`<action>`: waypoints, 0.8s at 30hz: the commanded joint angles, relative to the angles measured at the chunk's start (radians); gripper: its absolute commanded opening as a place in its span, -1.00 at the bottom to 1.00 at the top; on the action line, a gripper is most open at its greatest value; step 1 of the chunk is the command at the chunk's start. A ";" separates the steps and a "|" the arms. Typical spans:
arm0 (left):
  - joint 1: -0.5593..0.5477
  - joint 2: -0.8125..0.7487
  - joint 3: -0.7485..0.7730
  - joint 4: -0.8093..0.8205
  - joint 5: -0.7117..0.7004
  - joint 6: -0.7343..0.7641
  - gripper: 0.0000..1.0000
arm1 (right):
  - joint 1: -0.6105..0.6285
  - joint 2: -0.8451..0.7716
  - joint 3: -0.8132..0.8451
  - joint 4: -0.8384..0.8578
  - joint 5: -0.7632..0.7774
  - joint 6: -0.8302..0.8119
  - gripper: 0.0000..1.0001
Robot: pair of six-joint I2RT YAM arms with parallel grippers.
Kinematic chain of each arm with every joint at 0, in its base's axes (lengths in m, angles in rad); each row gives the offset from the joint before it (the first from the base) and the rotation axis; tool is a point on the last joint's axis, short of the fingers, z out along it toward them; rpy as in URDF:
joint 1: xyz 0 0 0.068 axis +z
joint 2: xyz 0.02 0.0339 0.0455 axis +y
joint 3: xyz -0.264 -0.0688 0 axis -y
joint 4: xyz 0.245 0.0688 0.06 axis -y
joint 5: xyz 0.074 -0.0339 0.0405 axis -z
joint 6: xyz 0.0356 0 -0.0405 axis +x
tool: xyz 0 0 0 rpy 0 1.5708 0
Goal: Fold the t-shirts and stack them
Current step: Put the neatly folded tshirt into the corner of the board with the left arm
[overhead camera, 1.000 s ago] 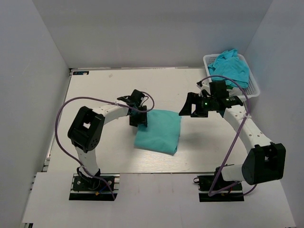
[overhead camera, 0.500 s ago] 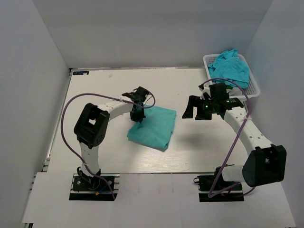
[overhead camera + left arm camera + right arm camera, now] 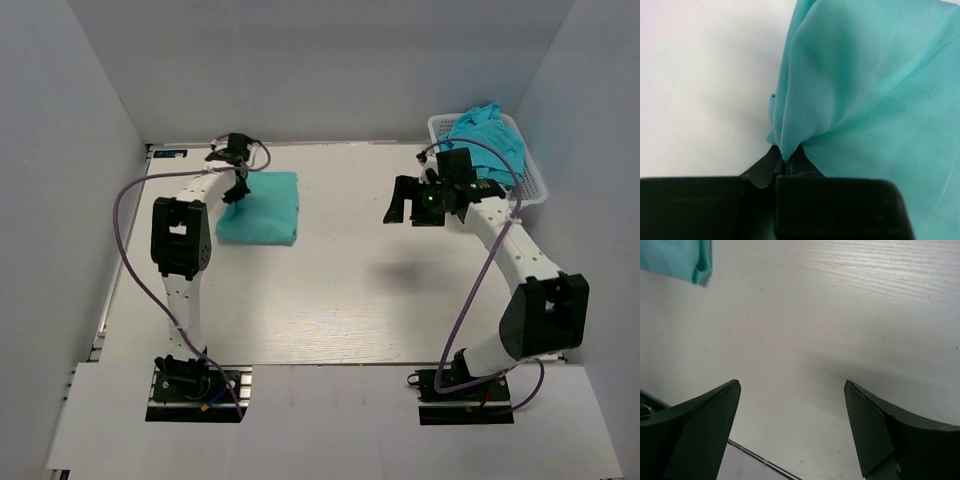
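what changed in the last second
The left pincer shut on the folded shirt's edge and dragged it from mid-table toward the far left corner. The right pincer stayed open and empty, barely shifting; the basket and its shirts did not move.

Two white arms with black joints are mounted at the near edge. The left arm (image 3: 178, 290) reaches far forward to the far left, with its wrist bent downward. The left gripper (image 3: 238, 192) is closed, its jaws pinching a bunched edge of a folded t-shirt (image 3: 268, 208). The left wrist view shows the cloth caught between the black fingertips (image 3: 790, 170). The right arm (image 3: 518, 255) curves up the right side, then turns left at the wrist. The right gripper (image 3: 406, 208) hangs above the surface with its jaws spread wide, holding nothing.
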 commanded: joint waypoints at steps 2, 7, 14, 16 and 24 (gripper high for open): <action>0.115 0.062 0.203 0.075 -0.076 0.209 -1.00 | -0.006 0.106 0.110 0.009 -0.036 -0.014 0.81; 0.235 0.148 0.343 0.139 -0.065 0.294 -1.00 | -0.006 0.192 0.187 -0.009 -0.076 -0.015 0.81; 0.333 0.243 0.429 0.257 0.019 0.407 -1.00 | -0.006 0.212 0.245 -0.011 -0.033 -0.011 0.81; 0.344 0.278 0.452 0.288 0.039 0.461 -1.00 | -0.006 0.215 0.251 -0.011 -0.034 -0.005 0.81; 0.413 0.320 0.479 0.369 0.094 0.538 -1.00 | -0.006 0.245 0.274 -0.025 -0.088 0.014 0.81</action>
